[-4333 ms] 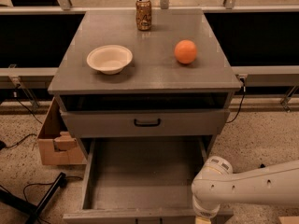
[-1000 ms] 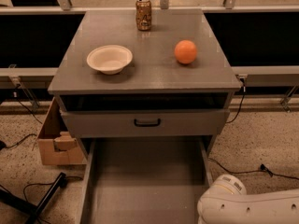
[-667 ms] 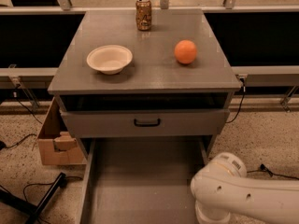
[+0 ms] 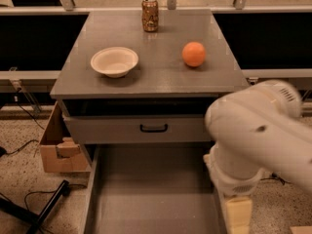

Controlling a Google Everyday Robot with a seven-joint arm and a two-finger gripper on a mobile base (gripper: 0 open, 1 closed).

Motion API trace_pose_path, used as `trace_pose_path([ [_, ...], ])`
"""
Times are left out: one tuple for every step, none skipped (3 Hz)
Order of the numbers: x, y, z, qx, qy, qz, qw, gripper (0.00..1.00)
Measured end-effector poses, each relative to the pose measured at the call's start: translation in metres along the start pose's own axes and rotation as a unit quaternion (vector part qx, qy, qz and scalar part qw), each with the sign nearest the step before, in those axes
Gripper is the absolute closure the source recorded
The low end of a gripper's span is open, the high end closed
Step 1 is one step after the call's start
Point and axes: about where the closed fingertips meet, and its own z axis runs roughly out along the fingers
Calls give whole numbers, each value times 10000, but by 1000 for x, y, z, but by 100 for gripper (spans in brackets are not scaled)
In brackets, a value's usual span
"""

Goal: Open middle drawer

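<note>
listing what stands at one grey cabinet, seen from the front.

middle drawer [image 4: 112, 129]: one. flat grey front just under the worktop [image 4: 161, 79], with a dark slot between them. it looks shut or very nearly so. one small black handle [image 4: 154, 128] sits at its centre.

claw [image 4: 238, 214]: one. it sits low at the right of the view, under the bulky white arm [image 4: 258, 130] and beside the right rail of the lower drawer [image 4: 151, 194]. it is mostly cut off, so i cannot tell whether it is spread or pressed together.

key relation: the handle lies up and to the left of the claw, farther from the camera and well apart from it. the handle's long axis runs left to right. by my judgement the claw has to rise, meet that bar square-on, then pull toward the camera. there is one arm only, so no choice of side.

lower drawer: one, pulled out.

on the worktop: one bowl [image 4: 114, 61], one can [image 4: 150, 14], one orange [image 4: 194, 53], each apart from the others.

on the floor, left: one cardboard box [image 4: 53, 150].
</note>
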Motion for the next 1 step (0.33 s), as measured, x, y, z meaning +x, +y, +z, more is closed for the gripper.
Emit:
trace_pose_path([
  [13,4,-59,76,-111,-287,9995,0],
])
